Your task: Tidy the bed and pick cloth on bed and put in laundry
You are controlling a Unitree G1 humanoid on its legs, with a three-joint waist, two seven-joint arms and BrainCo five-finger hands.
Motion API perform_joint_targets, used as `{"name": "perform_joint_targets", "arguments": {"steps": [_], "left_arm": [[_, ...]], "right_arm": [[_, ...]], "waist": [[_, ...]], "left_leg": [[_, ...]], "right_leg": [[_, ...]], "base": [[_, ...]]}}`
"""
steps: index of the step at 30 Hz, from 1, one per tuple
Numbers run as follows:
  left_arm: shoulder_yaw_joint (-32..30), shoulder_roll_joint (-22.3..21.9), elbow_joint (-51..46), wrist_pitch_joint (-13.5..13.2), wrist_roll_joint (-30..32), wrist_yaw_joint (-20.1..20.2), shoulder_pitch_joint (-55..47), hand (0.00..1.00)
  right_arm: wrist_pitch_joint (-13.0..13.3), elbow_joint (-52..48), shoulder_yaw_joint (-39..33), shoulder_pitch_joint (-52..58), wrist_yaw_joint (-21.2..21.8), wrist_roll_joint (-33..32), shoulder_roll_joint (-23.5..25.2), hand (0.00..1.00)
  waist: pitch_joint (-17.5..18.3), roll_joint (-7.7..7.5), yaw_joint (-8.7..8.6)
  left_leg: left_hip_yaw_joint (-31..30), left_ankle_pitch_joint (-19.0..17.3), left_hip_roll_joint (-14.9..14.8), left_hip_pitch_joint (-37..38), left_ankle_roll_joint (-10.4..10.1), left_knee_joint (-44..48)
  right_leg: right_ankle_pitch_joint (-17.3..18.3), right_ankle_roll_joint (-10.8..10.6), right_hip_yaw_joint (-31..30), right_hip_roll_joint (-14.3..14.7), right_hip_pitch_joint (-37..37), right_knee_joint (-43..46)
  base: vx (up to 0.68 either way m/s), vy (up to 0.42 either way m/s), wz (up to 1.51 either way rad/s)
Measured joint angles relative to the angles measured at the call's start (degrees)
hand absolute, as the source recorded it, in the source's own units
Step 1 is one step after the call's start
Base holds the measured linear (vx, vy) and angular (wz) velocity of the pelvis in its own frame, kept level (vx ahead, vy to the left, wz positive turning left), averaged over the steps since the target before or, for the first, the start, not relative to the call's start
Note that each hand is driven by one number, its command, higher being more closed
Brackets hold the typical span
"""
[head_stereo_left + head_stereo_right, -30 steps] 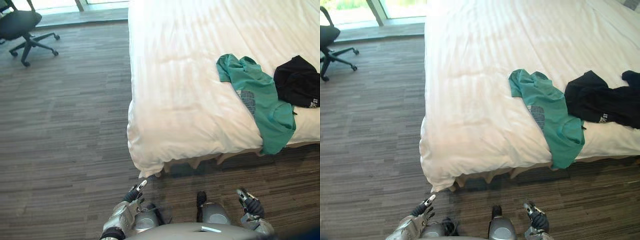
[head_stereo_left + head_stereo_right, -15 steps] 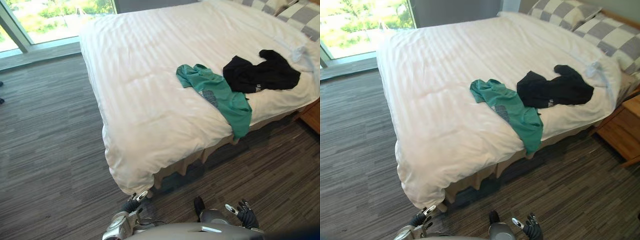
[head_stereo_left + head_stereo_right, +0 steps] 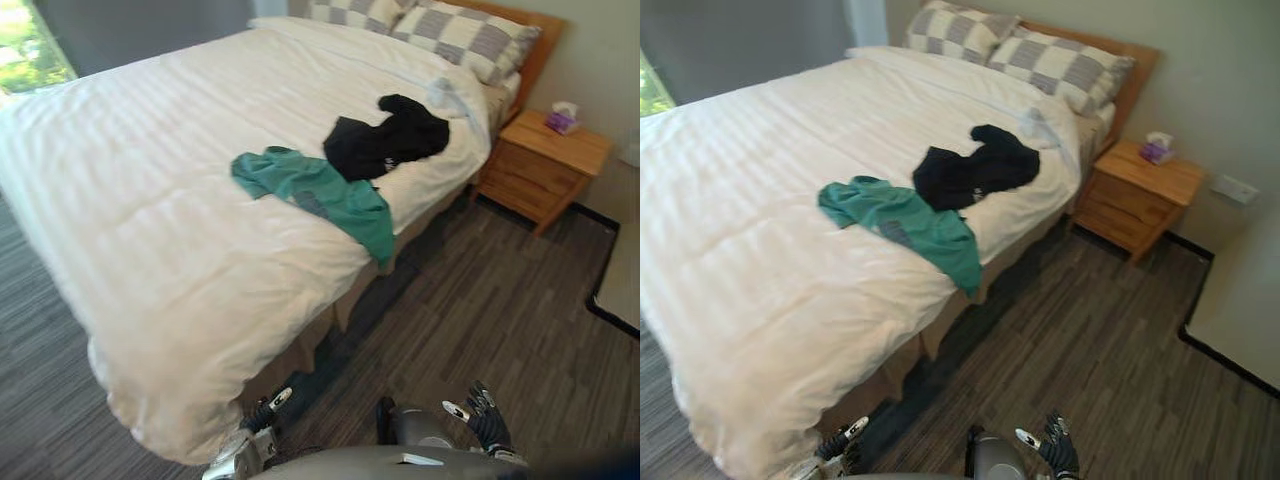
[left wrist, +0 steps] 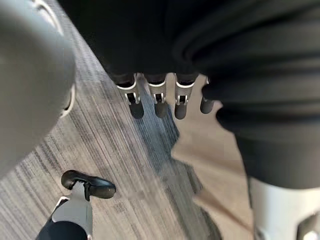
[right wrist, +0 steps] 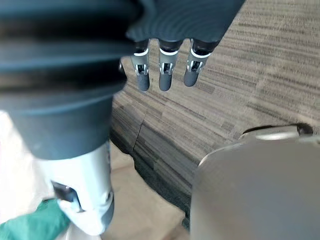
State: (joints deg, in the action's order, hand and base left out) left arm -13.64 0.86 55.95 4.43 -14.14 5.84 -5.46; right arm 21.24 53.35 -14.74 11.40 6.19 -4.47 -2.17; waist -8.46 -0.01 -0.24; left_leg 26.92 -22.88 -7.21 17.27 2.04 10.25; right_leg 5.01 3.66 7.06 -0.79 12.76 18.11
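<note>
While the left hand (image 3: 260, 413) and right hand (image 3: 486, 420) hang low over the floor (image 3: 480, 300), fingers (image 4: 156, 100) straight, slightly spread and holding nothing, a green T-shirt (image 3: 315, 192) lies at the near side edge of the bed (image 3: 150, 220), one end draping over it, just beside a black garment (image 3: 388, 135) nearer the checked pillows (image 3: 460, 30).

Bed (image 3: 150, 210); green cloth (image 3: 318, 193); black cloth (image 3: 385, 137)

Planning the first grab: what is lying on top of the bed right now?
A green shirt hanging over the side edge, a black garment beside it, and checked pillows at the headboard. Anything beneath the clothes is covered.
</note>
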Motion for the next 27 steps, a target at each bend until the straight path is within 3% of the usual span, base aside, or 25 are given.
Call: {"name": "perform_joint_targets", "arguments": {"steps": [1,3,5,6,7,8,9,15,20,22,24,26,27], "left_arm": [[0.2,0.4,-0.4,-0.2,-0.1,0.0,-0.2,0.00],[0.7,2.6,1.3,0.2,-0.4,-1.0,0.2,0.00],[1.0,3.0,2.7,0.2,-0.9,-1.5,0.5,0.00],[2.9,3.0,2.6,0.1,-0.8,-1.5,0.7,0.00],[3.9,2.6,2.5,-0.2,-0.8,-1.5,0.9,0.00],[4.8,2.5,2.1,-0.3,-0.4,-1.5,1.2,0.00],[5.0,2.5,2.0,-0.3,-0.2,-1.8,2.0,0.00],[7.0,2.8,2.1,-0.6,2.5,-2.4,2.3,0.00],[7.0,2.3,2.3,-1.7,2.6,-2.2,2.0,0.00],[6.9,2.1,2.3,-2.7,2.4,-2.1,1.2,0.00],[6.9,2.1,2.2,-3.6,2.2,-2.1,0.9,0.00],[6.9,2.1,2.2,-3.9,1.2,-2.0,0.4,0.00],[6.9,1.9,2.5,-3.9,0.9,-1.9,0.1,0.00]], "right_arm": [[-0.1,0.4,-0.7,-0.8,-0.3,0.7,-0.7,0.00],[-0.6,1.7,-0.4,-1.3,-0.3,1.5,-0.7,0.00],[-1.0,2.5,-0.2,-2.0,-0.4,1.6,-0.5,0.00],[-1.0,3.2,-0.4,-2.5,-0.9,1.6,-0.8,0.00],[-1.0,4.1,-0.4,-2.6,-0.9,1.9,-1.1,0.00],[-1.0,5.3,-0.5,-2.5,-1.0,2.0,-1.7,0.00],[-1.1,5.6,-0.6,-2.7,-0.9,2.0,-2.2,0.00],[-0.9,6.2,-2.2,-1.9,0.4,-0.9,-1.1,0.00],[0.1,6.3,-3.0,-2.0,2.2,-3.8,-1.3,0.00],[0.1,6.3,-2.8,-2.1,2.6,-3.8,-1.5,0.00],[0.0,6.9,-2.8,-3.2,2.7,-3.7,-1.6,0.00],[0.0,7.0,-2.6,-3.4,2.9,-3.1,-1.9,0.00],[-0.2,7.4,-2.8,-3.3,2.7,-3.1,-2.5,0.00]], "waist": [[0.2,0.06,0.29],[-0.2,-2.05,-0.42],[-0.7,-0.75,-0.21],[-1.2,-0.66,-0.96],[-1.2,-0.35,-0.95],[-1.2,-0.08,-1.18],[-1.3,1.07,-1.73],[-1.3,0.91,-2.82],[-2.4,1.92,-3.58],[-2.8,1.89,-3.22],[-2.8,2.42,-2.50],[-2.8,3.26,-2.73],[-3.0,3.82,-2.98]], "left_leg": [[0.7,2.1,0.3,0.9,-4.5,-2.0],[2.7,1.6,1.4,2.9,-6.9,-0.4],[3.1,2.1,-1.0,2.0,-6.0,5.4],[1.1,1.3,-1.2,-0.3,-4.7,8.2],[0.3,1.2,-0.2,-1.1,-4.6,6.3],[0.3,2.2,0.7,-3.3,-3.8,2.6],[0.8,6.5,0.8,-6.1,-3.9,-0.3],[3.4,7.2,0.0,-5.0,-5.3,-1.5],[3.9,7.3,-0.9,-5.6,-5.2,8.1],[-3.2,6.3,0.0,-8.2,-3.6,14.4],[-12.1,4.5,3.2,-8.5,-3.6,10.9],[-14.3,5.3,3.0,-8.3,-3.8,4.1],[-13.4,5.8,1.9,-7.8,-2.9,2.9]], "right_leg": [[3.5,0.6,5.9,-5.0,4.5,14.8],[7.2,-0.5,8.4,-7.5,2.7,18.2],[6.6,-0.3,8.3,-4.7,-0.7,12.4],[3.5,-0.5,7.0,-3.4,-3.5,5.9],[1.9,-0.5,6.2,-2.9,-4.6,2.9],[-0.8,-0.7,5.0,-2.1,-6.1,-1.6],[-2.3,-1.4,4.4,-0.8,-6.7,-4.5],[-4.3,-2.2,2.1,1.2,-7.4,-9.2],[-4.8,-2.2,-2.4,1.9,-10.0,-10.4],[-4.9,-2.2,-6.9,1.9,-11.3,-11.1],[-4.9,-3.0,-11.3,2.2,-11.5,-11.9],[-5.2,-3.4,-13.9,3.3,-11.7,-12.3],[-5.5,-3.5,-13.5,4.0,-12.0,-12.3]], "base": [[0.13,-0.011,-0.99],[0.25,-0.108,-1.03],[0.20,-0.114,-0.98],[0.07,-0.057,-0.45],[0.03,-0.025,-0.63],[0.01,-0.002,-0.67],[0.01,0.004,-0.74],[0.04,0.005,-0.26],[0.04,-0.018,-0.42],[0.03,0.013,-0.80],[-0.02,0.102,-1.20],[-0.05,0.133,-1.09],[-0.02,0.140,-0.57]]}}
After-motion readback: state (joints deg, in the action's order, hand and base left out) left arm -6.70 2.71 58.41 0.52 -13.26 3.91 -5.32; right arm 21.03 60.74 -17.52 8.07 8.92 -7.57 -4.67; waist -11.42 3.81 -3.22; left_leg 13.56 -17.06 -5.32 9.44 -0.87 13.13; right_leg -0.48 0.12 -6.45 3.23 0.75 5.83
